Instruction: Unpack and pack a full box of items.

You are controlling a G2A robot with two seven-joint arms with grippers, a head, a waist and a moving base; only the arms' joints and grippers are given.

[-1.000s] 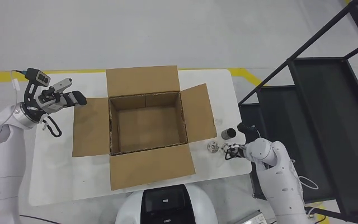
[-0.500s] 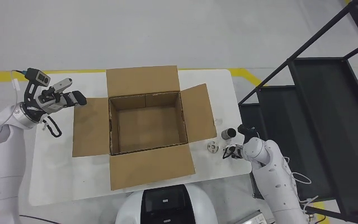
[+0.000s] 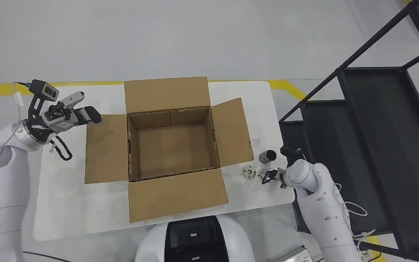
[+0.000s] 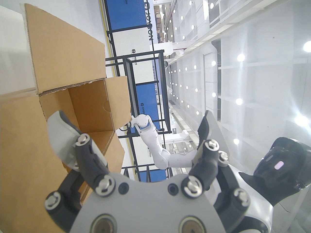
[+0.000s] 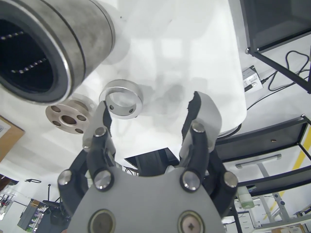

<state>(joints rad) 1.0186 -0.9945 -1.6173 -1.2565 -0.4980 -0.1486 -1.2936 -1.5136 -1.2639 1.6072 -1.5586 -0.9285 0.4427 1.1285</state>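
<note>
An open cardboard box [image 3: 171,150] stands in the middle of the white table [image 3: 72,203], its four flaps spread out and its inside bare. Right of it lie three metal parts: a dark hollow cylinder [image 3: 266,156] [image 5: 80,32], a flanged disc [image 3: 249,171] [image 5: 66,120] and a small ring [image 5: 121,98]. My right gripper [image 3: 266,175] [image 5: 148,107] hangs low and open just beside the ring, holding nothing. My left gripper [image 3: 90,106] [image 4: 132,127] is open and empty, held in the air off the box's left flap [image 4: 26,146].
A dark metal shelf rack [image 3: 366,124] stands close to the table's right edge, behind the right arm. Bare tabletop lies left of the box and along the front edge. A yellow floor line [image 3: 288,85] runs behind the table.
The right arm's wrist shifted slightly back and forth beside the metal parts. The left arm and the box have kept still.
</note>
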